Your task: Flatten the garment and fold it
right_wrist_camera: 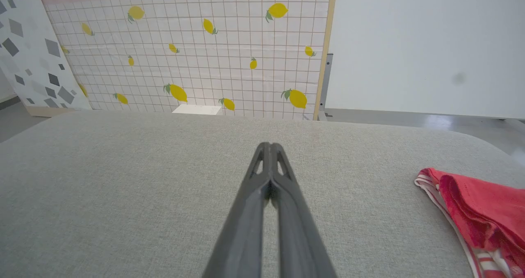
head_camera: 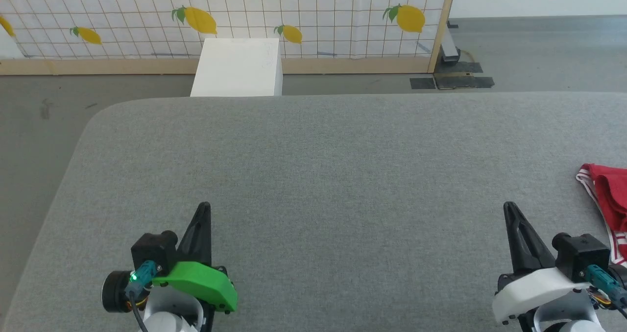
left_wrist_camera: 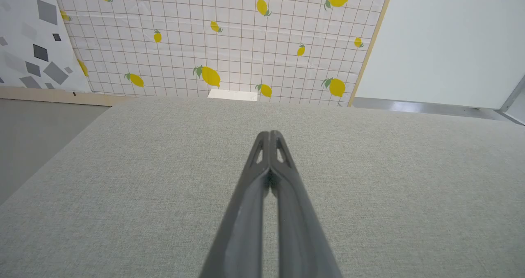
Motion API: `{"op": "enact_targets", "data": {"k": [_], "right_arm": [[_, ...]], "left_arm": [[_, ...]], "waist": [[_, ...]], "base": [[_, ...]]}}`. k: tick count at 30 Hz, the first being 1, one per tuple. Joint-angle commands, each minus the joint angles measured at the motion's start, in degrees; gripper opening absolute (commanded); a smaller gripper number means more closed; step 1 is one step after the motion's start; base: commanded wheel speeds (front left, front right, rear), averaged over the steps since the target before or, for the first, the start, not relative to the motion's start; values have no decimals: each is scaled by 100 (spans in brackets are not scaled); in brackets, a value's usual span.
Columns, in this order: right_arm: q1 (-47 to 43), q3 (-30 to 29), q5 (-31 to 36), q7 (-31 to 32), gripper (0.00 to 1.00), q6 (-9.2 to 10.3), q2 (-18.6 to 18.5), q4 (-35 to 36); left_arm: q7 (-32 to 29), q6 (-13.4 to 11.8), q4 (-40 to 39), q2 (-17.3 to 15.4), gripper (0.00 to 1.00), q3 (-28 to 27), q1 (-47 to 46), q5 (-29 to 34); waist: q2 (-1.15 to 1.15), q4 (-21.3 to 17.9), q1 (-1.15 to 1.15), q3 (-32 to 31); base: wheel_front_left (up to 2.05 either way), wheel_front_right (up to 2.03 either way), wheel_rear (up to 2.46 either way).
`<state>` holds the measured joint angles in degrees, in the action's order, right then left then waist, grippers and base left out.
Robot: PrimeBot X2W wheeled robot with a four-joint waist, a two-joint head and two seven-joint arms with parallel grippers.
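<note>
Left tool [head_camera: 204,209]: the two dark fingers are pressed together at the tips, with nothing between them. The left wrist view confirms this [left_wrist_camera: 269,137]: the tips meet, leaving only a narrow slit lower down between the fingers. The tool points across the grey fabric-covered tabletop [head_camera: 313,165]. The tips do not touch the cloth surface.

Right tool [head_camera: 509,208]: the fingers are likewise fully closed tip to tip and grip nothing, as the right wrist view also shows [right_wrist_camera: 270,147].

Garment [head_camera: 606,195]: a bunched red shirt with white-and-red striped trim. It lies on the tabletop just to the right of the right tool and slightly ahead of its tips, apart from the fingers. It is well apart from the left tool. In the right wrist view the garment [right_wrist_camera: 482,214] sits at the lower right, crumpled in folds, partly cut off by the frame edge.

Beyond both tools, past the far edge of the tabletop, a white box [head_camera: 237,67] stands on the floor [head_camera: 49,106] against a lemon-printed grid panel [head_camera: 318,13].
</note>
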<state>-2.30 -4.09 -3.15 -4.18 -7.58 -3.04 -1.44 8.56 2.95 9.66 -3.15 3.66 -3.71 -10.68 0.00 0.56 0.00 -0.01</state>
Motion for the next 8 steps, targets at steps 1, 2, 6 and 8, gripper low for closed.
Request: {"op": "enact_targets", "data": {"k": [1, 2, 6, 8], "right_arm": [[93, 25, 51, 25, 0, 4, 7, 34], [95, 31, 55, 31, 0, 4, 7, 35], [103, 53, 70, 53, 0, 4, 8, 41], [106, 63, 77, 64, 0, 4, 8, 45]], "left_arm": [[-44, -33, -58, 12, 0, -31, 94, 109], [-57, -37, -72, 12, 0, -36, 99, 123], [-102, -52, -123, 13, 0, -55, 114, 177], [-125, -59, -148, 13, 0, -65, 122, 204]], "waist": [[0, -1, 0, 0], [0, -2, 0, 0], [0, -5, 0, 0], [0, -6, 0, 0]], "base": [[0, 0, 0], [0, 0, 0], [0, 0, 0], [0, 0, 0]]}}
